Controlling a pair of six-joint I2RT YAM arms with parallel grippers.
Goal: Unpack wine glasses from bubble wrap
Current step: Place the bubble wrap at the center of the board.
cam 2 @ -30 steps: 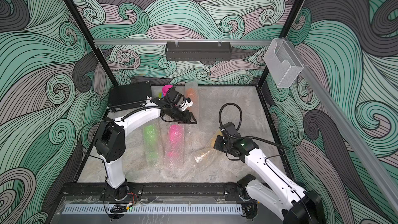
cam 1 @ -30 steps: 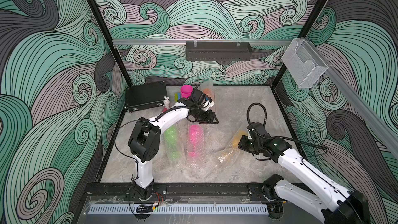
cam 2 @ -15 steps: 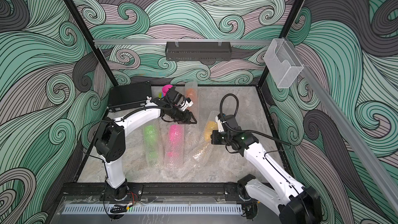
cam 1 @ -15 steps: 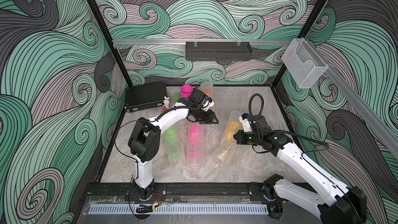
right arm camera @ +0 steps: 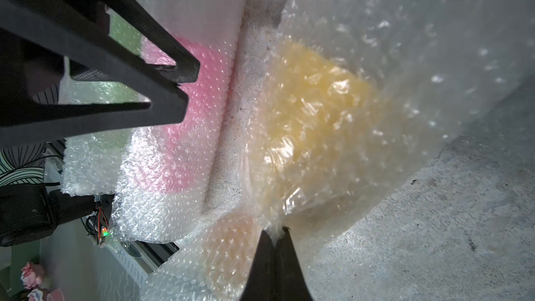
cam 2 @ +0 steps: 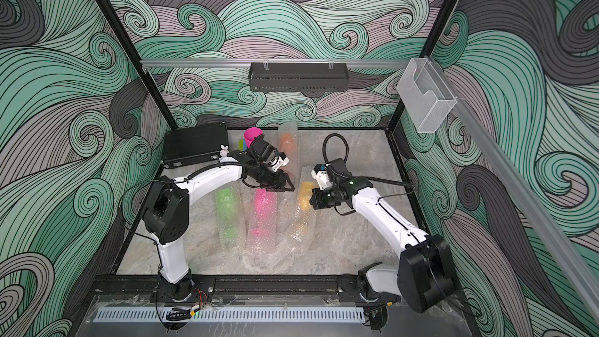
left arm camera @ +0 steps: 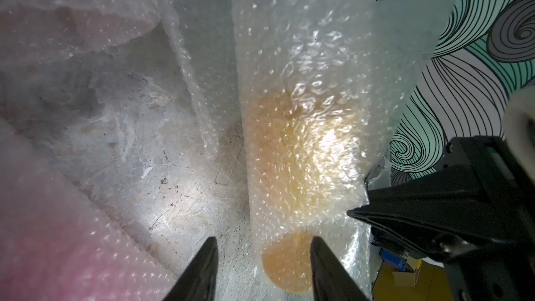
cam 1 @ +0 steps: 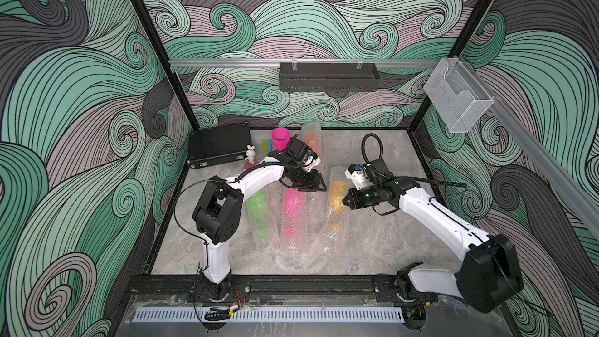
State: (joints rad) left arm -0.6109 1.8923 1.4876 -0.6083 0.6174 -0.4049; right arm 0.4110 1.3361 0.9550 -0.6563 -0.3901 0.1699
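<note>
**Pinching the yellow goblet's wrap**

Pinched tight in the right gripper [right arm camera: 276, 234]: bubble wrap [right arm camera: 405, 53] edge around the yellow goblet [cam 1: 337, 191], right of centre. Hovering just left with the left gripper [cam 1: 319, 186], jaws half apart, empty. Lying further left: wrapped pink goblet [cam 1: 293, 209], wrapped green goblet [cam 1: 257, 204]. Higher in frame: bare pink goblet [cam 1: 280, 137] standing, wrapped orange goblet [cam 1: 312, 139] lying. Dragged leftward since a second ago: right gripper, yellow goblet.
</note>
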